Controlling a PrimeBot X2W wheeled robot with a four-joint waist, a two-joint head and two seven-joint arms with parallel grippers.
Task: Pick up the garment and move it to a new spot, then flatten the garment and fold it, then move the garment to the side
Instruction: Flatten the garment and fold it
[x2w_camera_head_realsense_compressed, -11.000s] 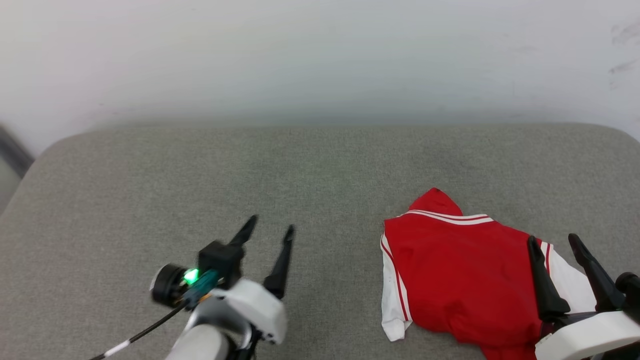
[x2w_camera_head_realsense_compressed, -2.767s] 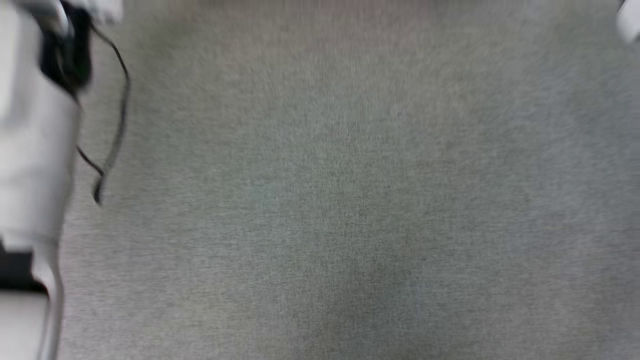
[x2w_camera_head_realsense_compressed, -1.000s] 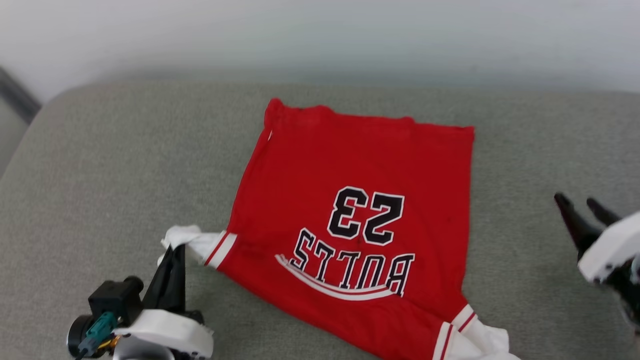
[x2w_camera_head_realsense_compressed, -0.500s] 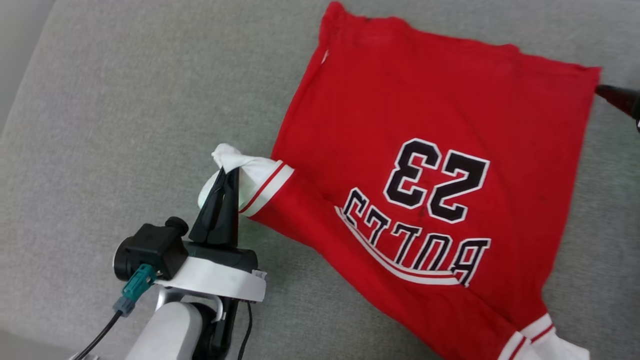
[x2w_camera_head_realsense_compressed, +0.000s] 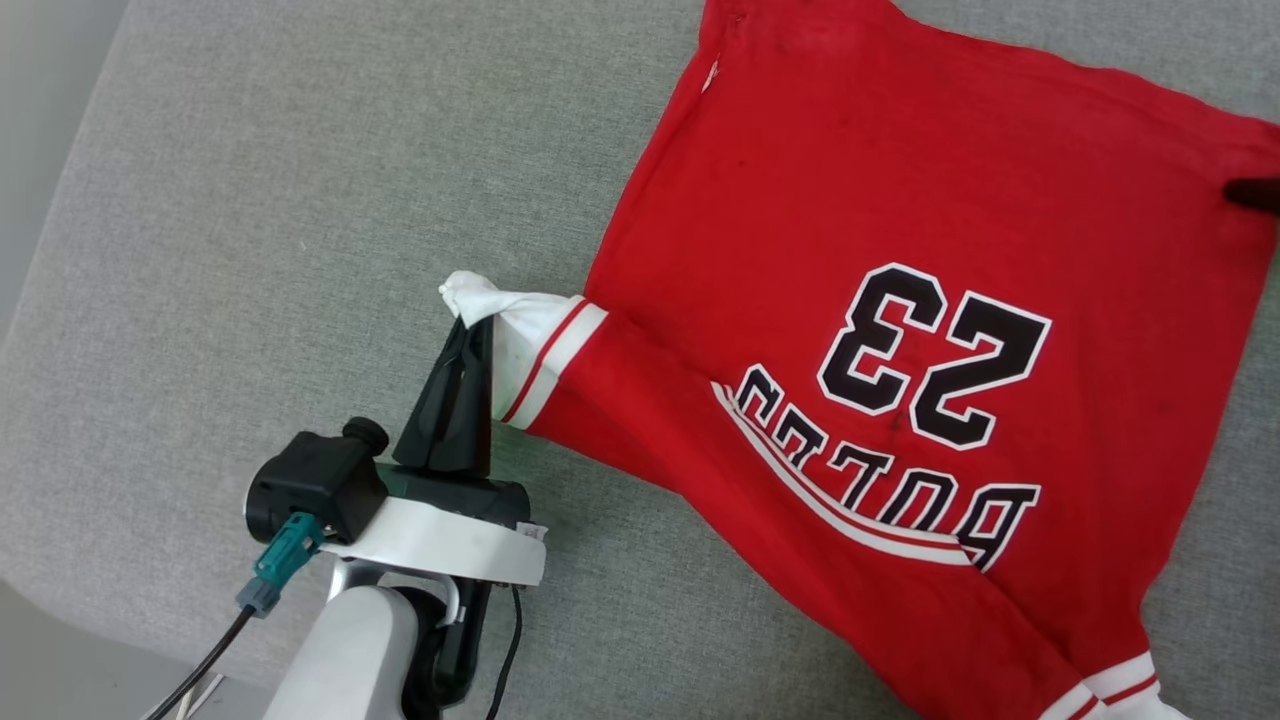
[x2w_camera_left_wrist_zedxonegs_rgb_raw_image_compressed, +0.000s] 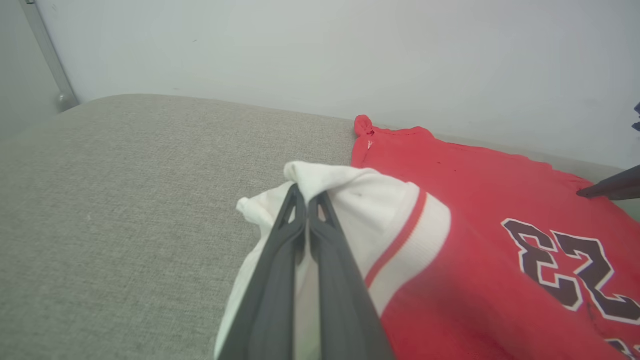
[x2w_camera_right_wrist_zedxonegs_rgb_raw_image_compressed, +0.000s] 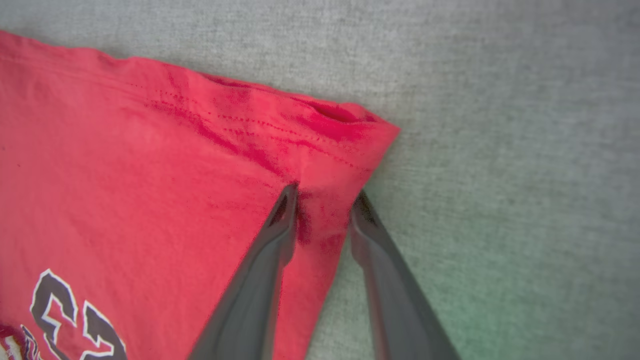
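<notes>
The garment, a bright red jersey with "23" and lettering, lies spread on the grey cushion. My left gripper is shut on its white, red-striped sleeve, bunching and lifting it a little; the left wrist view shows the closed fingertips pinching that white cloth. My right gripper stands at the garment's far right hem corner, its jaws a little apart with wrinkled red fabric between them. One dark fingertip of it pokes in at the head view's right edge. A second white sleeve lies at the lower right.
The cushion's rounded left edge drops off beside my left arm. A white wall rises behind the cushion, with a metal bar at its left. A black cable trails from my left wrist.
The head camera has swung down and closer. My right gripper has come from above the cushion to the hem corner, and its jaws have narrowed. The left stays shut on the sleeve.
</notes>
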